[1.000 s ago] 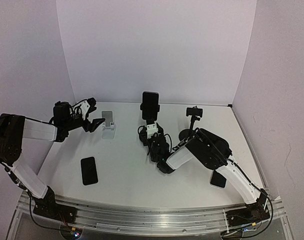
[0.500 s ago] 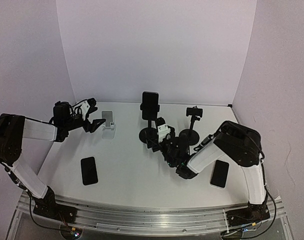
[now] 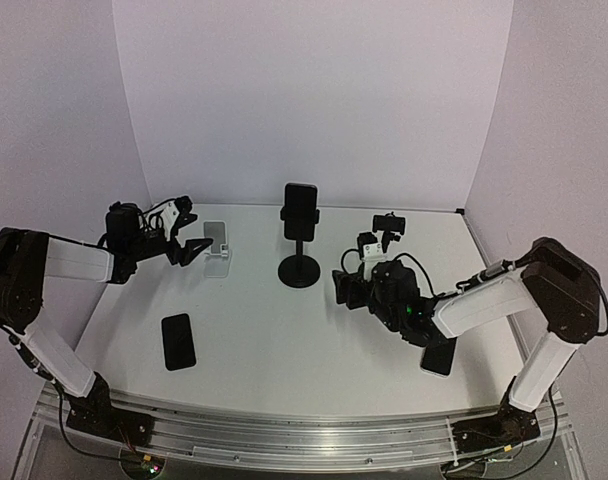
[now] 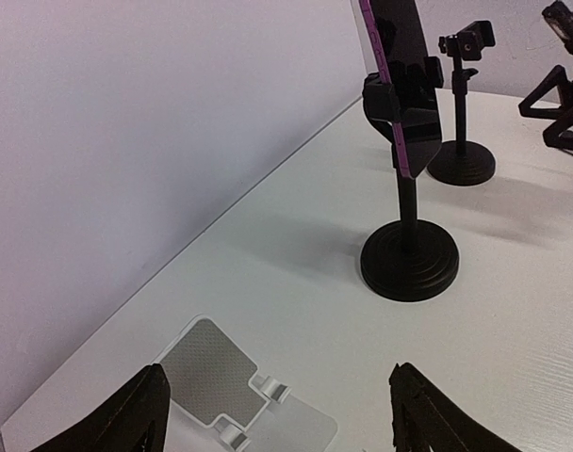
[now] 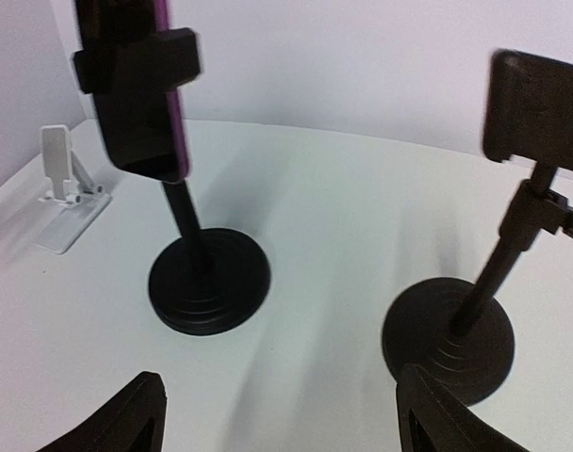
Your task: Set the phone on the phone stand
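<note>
Nearest, a spare handset [image 3: 178, 341] lies flat on the left of the tabletop [image 3: 254, 320], and a second handset [image 3: 439, 356] lies on the right, partly hidden by the right arm. Farther in, the right claw [image 5: 279, 400] gapes wide, holding nothing, facing the phone stand [image 3: 300, 270]. That stand's clamp holds the phone [image 3: 301, 210] upright: a black slab with a purple edge, above a round black base. The left claw [image 3: 192, 228], equally wide and holding nothing, hovers just beside a white folding stand [image 3: 217, 248]. A smaller black stand [image 3: 388, 224] rises right of the phone.
</note>
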